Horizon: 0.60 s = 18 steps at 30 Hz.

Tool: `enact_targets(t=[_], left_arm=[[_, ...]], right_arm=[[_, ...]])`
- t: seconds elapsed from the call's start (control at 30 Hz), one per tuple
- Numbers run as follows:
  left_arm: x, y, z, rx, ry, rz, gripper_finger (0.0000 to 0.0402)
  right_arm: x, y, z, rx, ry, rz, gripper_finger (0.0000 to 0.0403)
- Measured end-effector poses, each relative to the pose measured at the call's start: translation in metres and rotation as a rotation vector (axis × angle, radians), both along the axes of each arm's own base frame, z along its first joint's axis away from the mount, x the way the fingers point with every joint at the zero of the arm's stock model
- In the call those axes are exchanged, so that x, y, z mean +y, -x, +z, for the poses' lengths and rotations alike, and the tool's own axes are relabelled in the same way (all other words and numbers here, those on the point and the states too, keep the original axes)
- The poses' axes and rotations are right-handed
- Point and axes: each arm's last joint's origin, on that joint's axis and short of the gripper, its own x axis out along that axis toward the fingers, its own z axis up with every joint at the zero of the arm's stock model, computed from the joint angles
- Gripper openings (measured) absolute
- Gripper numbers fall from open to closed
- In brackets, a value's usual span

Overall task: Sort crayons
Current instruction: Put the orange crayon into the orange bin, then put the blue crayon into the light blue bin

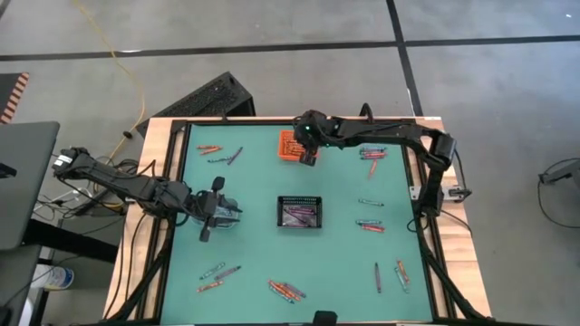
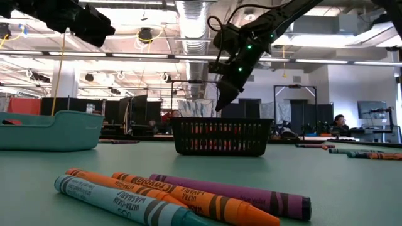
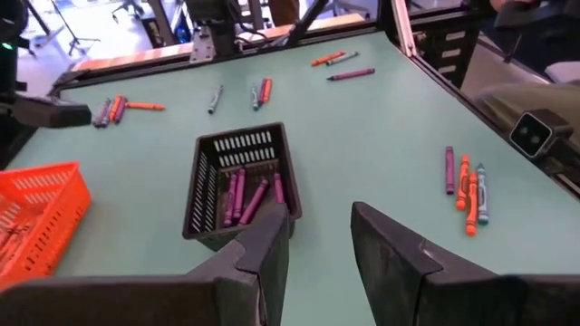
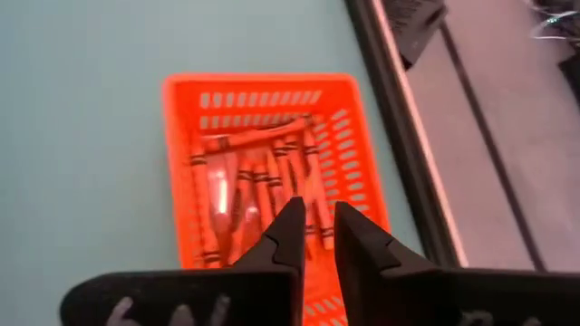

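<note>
Crayons lie scattered in small groups on the green table: near the far left point(image 1: 209, 148), at the right point(image 1: 372, 152), and along the near edge point(image 1: 285, 290), where four show close up point(image 2: 188, 198). An orange bin point(image 4: 272, 172) at the far middle holds several orange crayons point(image 4: 258, 186). A black bin point(image 3: 237, 181) at the centre holds purple crayons point(image 3: 249, 195). My right gripper point(image 4: 313, 226) hangs over the orange bin, slanting down, fingers slightly apart with nothing between them. My left gripper point(image 3: 322, 235) waits open at the table's left, pointing at the black bin.
A pale clear bin point(image 2: 50, 130) sits at the table's left, below my left gripper point(image 1: 213, 215). More crayons lie at the right point(image 1: 370, 225) and near right point(image 1: 390, 276). A raised black frame point(image 1: 412, 181) borders the table. Bare green surface lies between the bins.
</note>
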Motion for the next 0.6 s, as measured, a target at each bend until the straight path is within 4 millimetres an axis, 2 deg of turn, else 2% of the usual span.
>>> enact_targets(t=[0.23, 0.37, 0.6], left_arm=[[0.004, 0.01, 0.011, -0.08, -0.004, 0.017, 0.0111], [0.009, 0.021, 0.017, -0.12, 0.013, 0.078, 0.0111], [0.017, 0.041, 0.021, -0.136, 0.062, 0.166, 0.0111]], right_arm=[[0.006, 0.008, 0.011, 0.039, 0.01, -0.016, 0.0084], [0.015, 0.02, 0.025, 0.103, -0.07, -0.052, 0.0095], [0.036, 0.064, 0.05, 0.265, -0.289, -0.101, 0.0111]])
